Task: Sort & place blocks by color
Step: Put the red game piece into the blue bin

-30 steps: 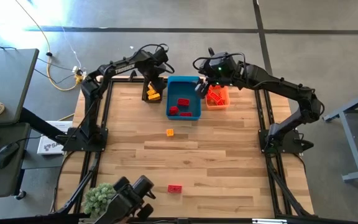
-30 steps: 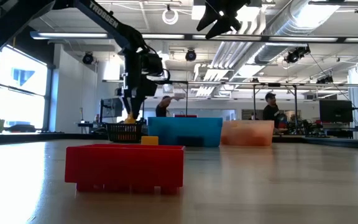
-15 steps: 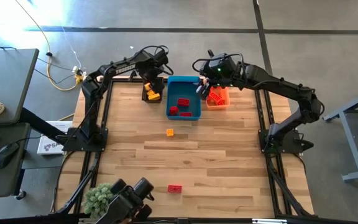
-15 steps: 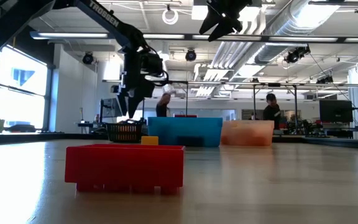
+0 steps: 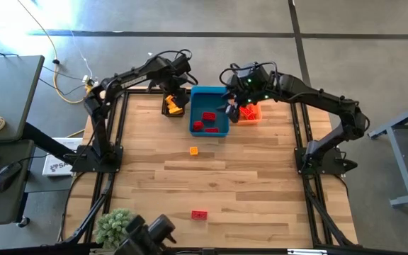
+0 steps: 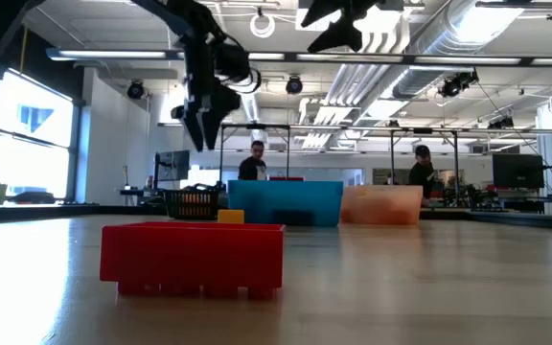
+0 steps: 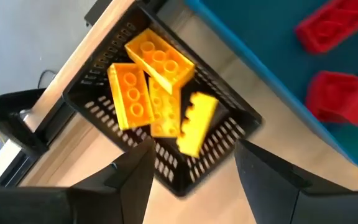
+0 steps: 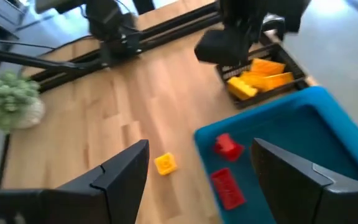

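Since a sec ago, your left tool [image 6: 202,123] has let go of a yellow block and lifted clear of the black bin [image 5: 174,105]; right arm has shifted and turned slightly over the blue/orange bin boundary.

Tabletop [image 5: 261,177] first: all three bins sit along the far edge, w/ the black bin nearest the far-left corner, the blue bin [image 5: 210,112] mid-edge, and the orange bin [image 5: 250,112] just beside it on the right.

Left tool hangs above the black bin, jaws apart, holding nothing. Right tool [image 8: 197,180] is spread wide and empty, above the blue/orange bin boundary.

Blocks: yellow blocks [image 7: 157,93] lie piled in the black bin, red blocks [image 5: 205,122] in the blue bin, orange ones in the orange bin. Two are left loose: a small yellow-orange block [image 5: 193,150] mid-tabletop and a red block [image 5: 199,214] near the front edge.

Risks, as I judge them: the loose mid-tabletop block's shade is ambiguous, so you could drop it in the wrong bin. Both arms crowd the far edge, so a reach across may clip the other arm or nudge a bin.
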